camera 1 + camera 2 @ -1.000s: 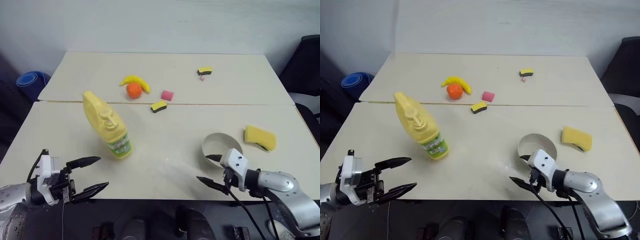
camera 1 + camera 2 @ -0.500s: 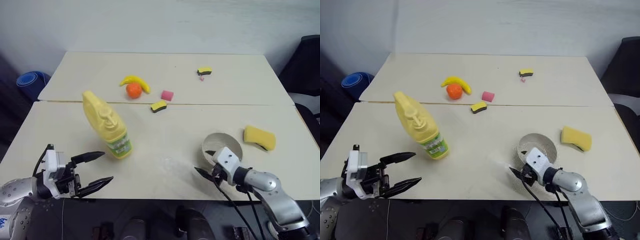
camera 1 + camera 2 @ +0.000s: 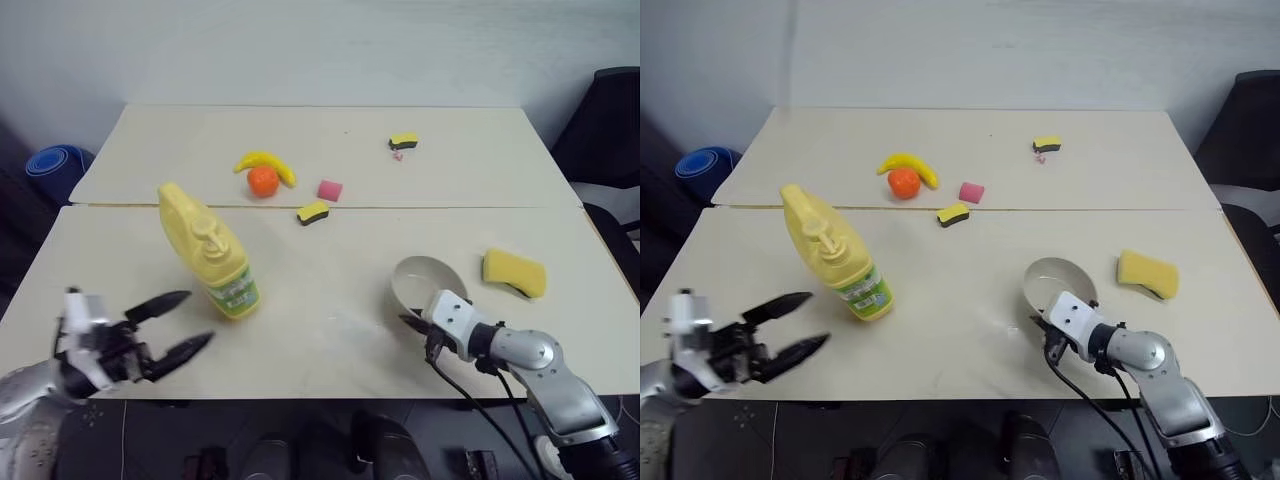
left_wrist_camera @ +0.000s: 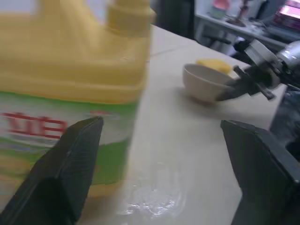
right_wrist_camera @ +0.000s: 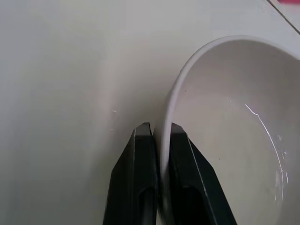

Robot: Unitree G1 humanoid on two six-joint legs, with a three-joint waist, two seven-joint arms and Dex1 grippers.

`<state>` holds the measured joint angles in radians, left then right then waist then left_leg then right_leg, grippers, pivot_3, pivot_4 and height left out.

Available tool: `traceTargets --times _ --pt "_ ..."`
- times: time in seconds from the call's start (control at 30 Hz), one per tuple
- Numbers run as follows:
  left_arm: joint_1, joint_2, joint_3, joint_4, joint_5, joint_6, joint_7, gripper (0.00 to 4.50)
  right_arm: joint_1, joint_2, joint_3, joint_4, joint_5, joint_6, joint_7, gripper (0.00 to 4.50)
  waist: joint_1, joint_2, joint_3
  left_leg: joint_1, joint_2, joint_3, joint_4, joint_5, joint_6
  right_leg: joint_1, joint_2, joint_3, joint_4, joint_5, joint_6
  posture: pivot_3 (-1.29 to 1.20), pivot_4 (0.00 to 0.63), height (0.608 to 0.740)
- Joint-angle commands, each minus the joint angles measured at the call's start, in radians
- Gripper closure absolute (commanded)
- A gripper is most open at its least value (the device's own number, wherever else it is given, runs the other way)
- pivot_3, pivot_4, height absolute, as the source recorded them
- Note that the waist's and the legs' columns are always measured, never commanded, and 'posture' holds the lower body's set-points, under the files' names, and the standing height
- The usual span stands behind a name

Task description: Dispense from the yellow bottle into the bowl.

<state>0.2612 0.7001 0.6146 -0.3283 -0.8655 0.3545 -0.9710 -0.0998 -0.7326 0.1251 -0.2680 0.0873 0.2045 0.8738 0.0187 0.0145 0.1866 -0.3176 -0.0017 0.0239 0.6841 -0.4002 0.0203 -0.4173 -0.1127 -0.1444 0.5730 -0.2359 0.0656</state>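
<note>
The right gripper (image 5: 159, 136) is pinching the thin near rim of the smooth, round, pale bowl (image 3: 420, 280) on the matte cream table (image 3: 330, 260), while the left gripper (image 3: 180, 322) is pointing spread, empty black fingers at the glossy yellow bottle (image 3: 212, 254) standing left of the bowl.

The tall yellow plastic pump bottle (image 3: 211, 253) is seen at nine o'clock on the pale table (image 3: 330, 250); the small round beige bowl (image 3: 421, 283) at four, with the right gripper (image 3: 413, 322) at its near rim; the left gripper (image 3: 178, 322) spread at eight.
</note>
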Motion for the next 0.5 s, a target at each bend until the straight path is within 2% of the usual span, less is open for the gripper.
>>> traceTargets --times 0.03,0.17,0.2,0.23,0.37,0.5 --pt "-0.065 0.055 0.119 -0.023 -0.141 0.076 0.060 1.53 -0.087 -0.059 0.015 -0.086 0.065 -0.037 0.147 4.50 0.002 0.000 0.000 0.000 0.000 0.000 0.000 0.000 0.000 0.000 0.000 0.000 0.000 0.000 0.000 0.00 0.150 0.740" --pt "-0.208 0.121 0.138 0.000 -0.202 0.121 0.105 2.73 -0.231 -0.080 0.061 -0.104 0.109 0.029 0.259 4.50 0.005 -0.001 0.000 0.000 0.000 -0.002 0.000 0.000 0.000 0.001 0.000 -0.001 0.000 0.000 0.000 0.00 0.150 0.740" --pt "-0.260 0.140 0.122 0.010 -0.198 0.121 0.115 3.18 -0.277 -0.080 0.079 -0.105 0.111 0.040 0.284 4.50 0.006 -0.001 0.000 0.000 0.000 -0.002 0.000 0.000 -0.001 0.001 0.000 -0.001 0.000 0.000 0.000 0.00 0.150 0.740" --pt "-0.307 0.155 0.102 0.018 -0.187 0.115 0.122 3.27 -0.318 -0.080 0.096 -0.109 0.114 0.054 0.309 4.50 0.006 -0.001 0.000 0.000 0.000 -0.002 0.000 0.000 -0.001 0.001 0.000 -0.001 0.000 0.000 0.000 0.00 0.150 0.740" --pt "-0.482 0.180 -0.034 0.049 -0.134 0.123 0.110 4.35 -0.516 -0.038 0.168 -0.116 0.146 0.148 0.391 4.50 0.002 -0.001 0.001 0.000 -0.002 -0.002 0.000 0.001 -0.002 0.001 0.000 -0.002 0.002 0.001 0.001 0.00 0.150 0.740" --pt "-0.602 0.172 -0.145 0.061 -0.109 0.132 0.077 4.43 -0.667 0.015 0.229 -0.117 0.175 0.229 0.447 4.50 -0.007 -0.002 0.001 0.000 -0.001 -0.002 0.000 0.004 -0.003 0.002 0.001 -0.002 0.002 0.002 0.002 0.00 0.150 0.740"
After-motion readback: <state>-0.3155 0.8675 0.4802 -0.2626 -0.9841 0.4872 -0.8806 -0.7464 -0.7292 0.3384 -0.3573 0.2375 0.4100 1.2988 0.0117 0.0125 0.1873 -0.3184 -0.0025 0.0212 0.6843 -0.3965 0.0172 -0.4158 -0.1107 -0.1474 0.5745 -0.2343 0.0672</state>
